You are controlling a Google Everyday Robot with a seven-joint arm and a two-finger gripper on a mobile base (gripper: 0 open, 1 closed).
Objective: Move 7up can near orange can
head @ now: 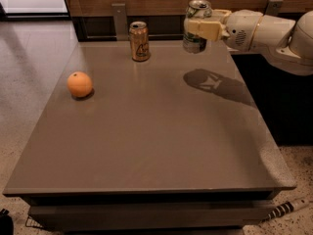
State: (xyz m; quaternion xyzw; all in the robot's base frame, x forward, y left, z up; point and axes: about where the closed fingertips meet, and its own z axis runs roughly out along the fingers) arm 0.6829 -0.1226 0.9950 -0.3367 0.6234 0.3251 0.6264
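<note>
Claw [195, 28] clamped on the 7up can [197, 8] – that is what we see at about one o'clock from the middle of the table [146, 146], near its far edge. The can stands upright in the grip, its silver top showing above the pale fingers [204, 28] and its base showing below them. Its shadow [211, 81] lies apart from it on the tabletop, so we take the can to be off the surface. The white arm [264, 31] reaches in from three o'clock. The orange can [139, 41] stands upright on the table at about twelve o'clock, left of the held can and apart from it. A round orange fruit [79, 84] rests at ten o'clock – well apart from both cans.
</note>
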